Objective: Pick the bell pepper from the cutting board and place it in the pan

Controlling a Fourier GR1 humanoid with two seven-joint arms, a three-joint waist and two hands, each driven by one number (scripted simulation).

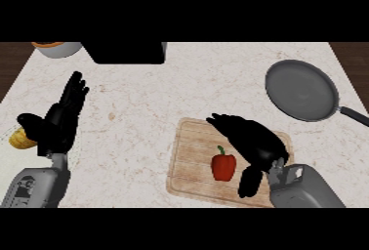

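Note:
A red bell pepper (pixel 224 166) with a green stem lies on the wooden cutting board (pixel 194 161) at the lower middle of the counter. My right hand (pixel 252 141) hovers over the board just right of the pepper, fingers relaxed and spread, thumb down beside the pepper, nothing held. The grey pan (pixel 301 90) sits at the upper right, its black handle pointing to the right edge. My left hand (pixel 61 117) rests open at the left, fingers up.
A yellow object (pixel 20 139) lies partly behind my left hand at the left edge. A white bowl (pixel 57 48) with orange content stands at the top left, and a black box (pixel 126 52) at the top middle.

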